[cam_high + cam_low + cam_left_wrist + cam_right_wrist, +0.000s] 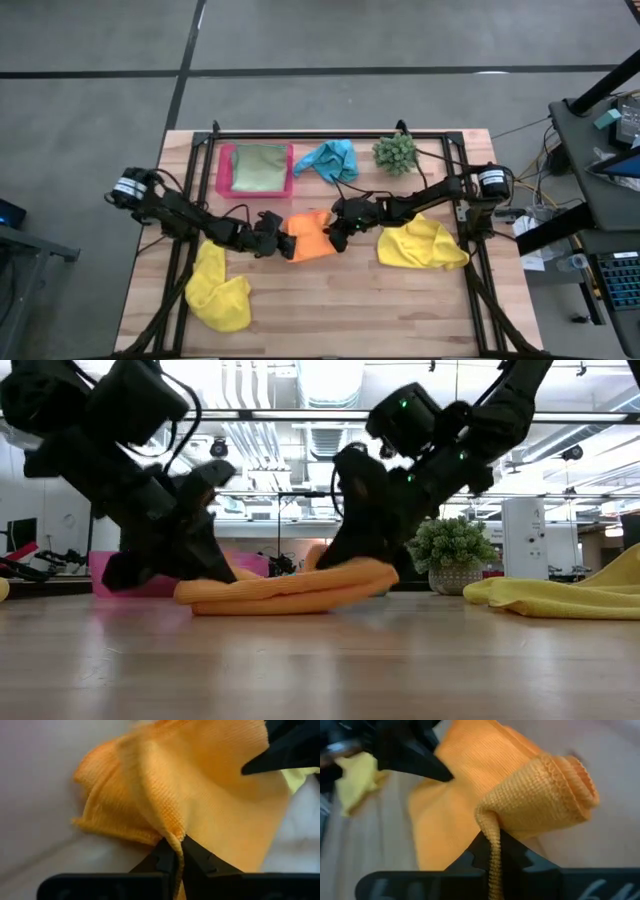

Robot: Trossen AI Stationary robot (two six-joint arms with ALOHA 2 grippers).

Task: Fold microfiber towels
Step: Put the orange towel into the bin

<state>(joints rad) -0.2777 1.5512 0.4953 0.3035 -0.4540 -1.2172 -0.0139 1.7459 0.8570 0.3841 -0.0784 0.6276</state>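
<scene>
Left gripper (283, 243) and right gripper (333, 233) each pinched the orange towel (311, 237); lifting evenly would likely prevent sagging.

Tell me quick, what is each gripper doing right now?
Left gripper: shut on the orange towel, pinching one edge.
Right gripper: shut on the same orange towel, pinching the opposite side.

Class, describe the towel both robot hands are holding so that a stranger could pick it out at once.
Start at the wooden table and go to its middle, between the two yellow towels. The orange towel lies there, pinched by the left hand and the right hand. It is the only orange cloth and the only one gripped.
</scene>
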